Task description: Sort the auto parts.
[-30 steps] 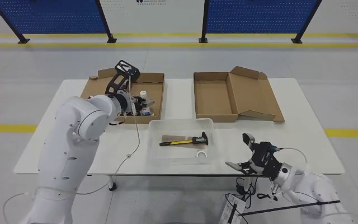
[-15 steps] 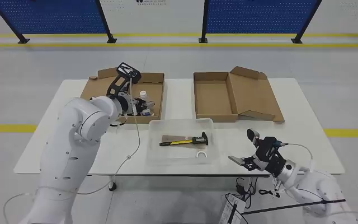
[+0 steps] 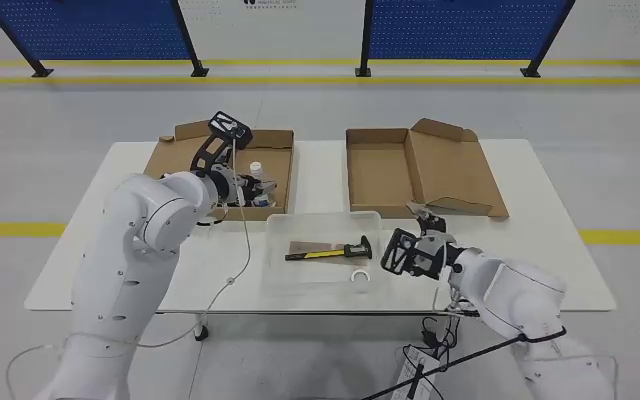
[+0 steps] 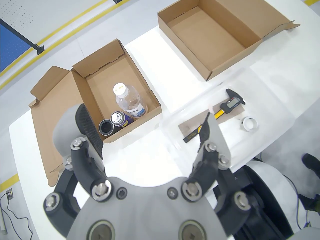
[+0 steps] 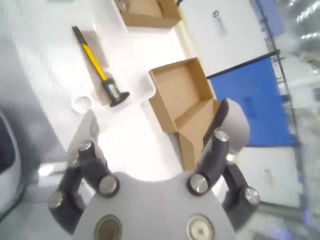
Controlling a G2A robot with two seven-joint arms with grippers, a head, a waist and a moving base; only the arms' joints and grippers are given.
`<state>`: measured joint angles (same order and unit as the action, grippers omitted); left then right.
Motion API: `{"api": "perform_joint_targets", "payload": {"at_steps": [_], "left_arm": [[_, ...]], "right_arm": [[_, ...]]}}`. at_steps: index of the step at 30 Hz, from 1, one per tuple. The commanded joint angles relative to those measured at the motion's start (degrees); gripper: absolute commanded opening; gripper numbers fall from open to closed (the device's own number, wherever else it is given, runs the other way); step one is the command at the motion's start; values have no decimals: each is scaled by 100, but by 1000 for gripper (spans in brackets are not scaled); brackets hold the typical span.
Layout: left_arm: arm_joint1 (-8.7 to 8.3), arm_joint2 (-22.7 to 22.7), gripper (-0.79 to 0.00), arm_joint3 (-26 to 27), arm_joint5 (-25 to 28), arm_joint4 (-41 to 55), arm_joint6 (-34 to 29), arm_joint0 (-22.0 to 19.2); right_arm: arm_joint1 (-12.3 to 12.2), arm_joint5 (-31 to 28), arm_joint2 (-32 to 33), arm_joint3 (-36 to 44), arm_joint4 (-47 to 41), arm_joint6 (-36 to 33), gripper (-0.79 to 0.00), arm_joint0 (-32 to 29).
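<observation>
My left gripper (image 4: 147,123) hangs above the near edge of the left cardboard box (image 4: 100,88), jaws spread wide and holding nothing. In that box lie a clear bottle (image 4: 130,102) with a white cap, a spray can (image 4: 120,119) and a black cylinder (image 4: 106,127), huddled together at the near end.

In the middle of the table sits a clear plastic tray (image 3: 322,214). A digital caliper (image 3: 330,250) with a yellow and black beam lies flat in it, and a small white ring (image 3: 360,276) lies near the caliper's head.

My right gripper (image 5: 156,111) is just beside the tray's right side, fingers wide apart and empty. Beyond it is the right cardboard box (image 3: 380,175), open with nothing in it.

The caliper looks stiff, slim and fairly light. I judge the best hold is across the beam close to the display head, where the weight likely sits. The ring seems light and smooth and could slip.
</observation>
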<state>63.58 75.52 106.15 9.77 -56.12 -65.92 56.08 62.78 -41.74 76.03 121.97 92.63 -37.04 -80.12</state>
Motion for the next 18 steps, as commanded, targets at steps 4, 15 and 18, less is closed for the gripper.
{"api": "perform_joint_targets", "payload": {"at_steps": [4,15,18], "left_arm": [[0,0,0,0,0,0,0,0],[0,0,0,0,0,0,0,0],[0,0,0,0,0,0,0,0]], "right_arm": [[25,-40,-333,-225,63,112,0,196],[25,-40,-333,-225,63,112,0,196],[26,-45,-399,-177,155,158,0,221]]}}
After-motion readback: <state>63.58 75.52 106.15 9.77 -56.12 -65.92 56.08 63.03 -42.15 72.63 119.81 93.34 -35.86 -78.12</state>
